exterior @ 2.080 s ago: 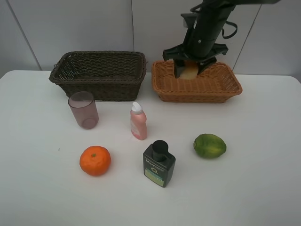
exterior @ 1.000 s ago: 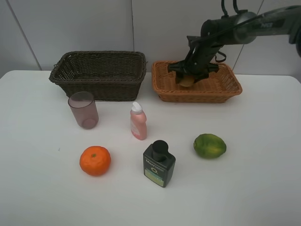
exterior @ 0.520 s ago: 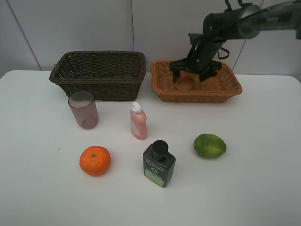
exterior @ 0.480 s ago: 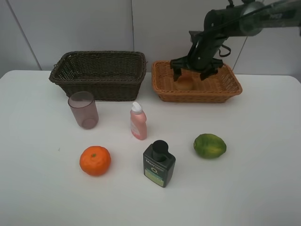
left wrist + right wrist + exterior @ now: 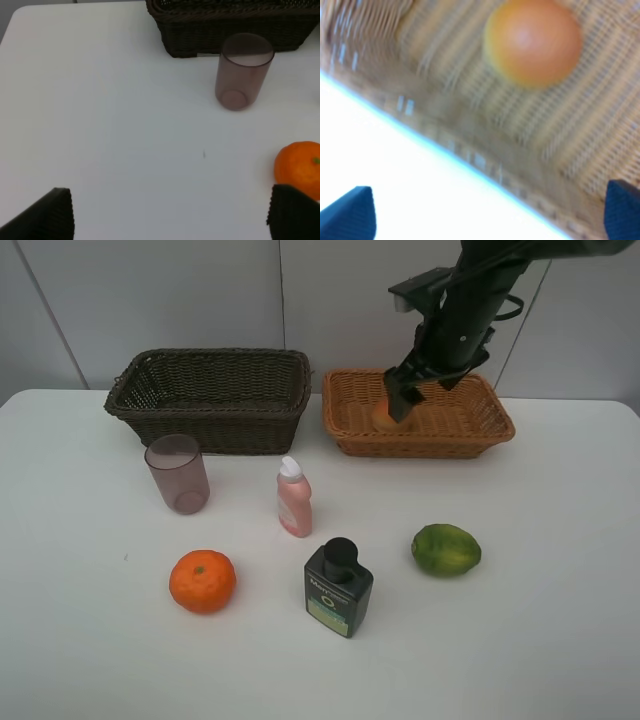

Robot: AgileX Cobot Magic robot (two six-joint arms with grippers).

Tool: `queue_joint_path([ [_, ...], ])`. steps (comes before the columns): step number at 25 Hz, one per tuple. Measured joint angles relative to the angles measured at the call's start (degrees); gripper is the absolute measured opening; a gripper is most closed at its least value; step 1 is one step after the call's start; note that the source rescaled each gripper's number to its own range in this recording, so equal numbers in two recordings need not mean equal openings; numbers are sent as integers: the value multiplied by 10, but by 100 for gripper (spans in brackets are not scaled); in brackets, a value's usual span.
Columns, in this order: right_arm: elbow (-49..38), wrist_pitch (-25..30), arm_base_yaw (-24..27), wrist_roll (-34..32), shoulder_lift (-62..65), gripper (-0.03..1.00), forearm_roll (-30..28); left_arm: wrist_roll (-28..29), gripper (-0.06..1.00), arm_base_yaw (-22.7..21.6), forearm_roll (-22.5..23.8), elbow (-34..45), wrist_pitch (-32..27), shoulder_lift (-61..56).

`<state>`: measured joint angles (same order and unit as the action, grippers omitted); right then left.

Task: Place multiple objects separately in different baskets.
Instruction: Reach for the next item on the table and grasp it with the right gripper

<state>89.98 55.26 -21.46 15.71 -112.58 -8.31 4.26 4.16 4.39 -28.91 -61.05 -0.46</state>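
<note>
- Peach (image 5: 534, 42): lies loose on the woven floor of the tan basket (image 5: 420, 443), toward the end next to the dark basket (image 5: 210, 425). Judged soft-skinned and easily bruised, and round enough to roll.
- Right jaws: spread wide and empty, hanging over the tan basket just above the peach. No contact with fruit or wicker is visible.
- Left jaws: spread wide and empty, over bare surface (image 5: 560, 620) well apart from the tan basket, out beyond the cup (image 5: 178, 474).
- Lime (image 5: 445, 549): on the surface in front of the tan basket. Tangerine (image 5: 202, 581): farther from that basket, past the two bottles. Both are probably light and fairly firm but liable to roll, so a grasp across the widest girth with a moderate squeeze would suit.
- Cup: upright and mouth up, well to the dark-basket side of the tan basket. It looks thin-walled, light and smooth. Pinching the wall at the rim seems safer than crushing the body.
- Pink bottle (image 5: 294, 498) and dark green bottle (image 5: 338, 590): caps uppermost, in front of the tan basket's near corner. Both are smooth plastic, and how full they are cannot be told. The flat body sides below the cap offer the surest hold.
</note>
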Motion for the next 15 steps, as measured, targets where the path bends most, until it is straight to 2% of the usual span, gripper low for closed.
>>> queue_joint_path([
  [6,-180,-52,-4,117,100,98,-6,0,100,0,0,0,0,0],
  [15,-297,2,-4,364,159,98,67,0,100,0,0,0,0,0],
])
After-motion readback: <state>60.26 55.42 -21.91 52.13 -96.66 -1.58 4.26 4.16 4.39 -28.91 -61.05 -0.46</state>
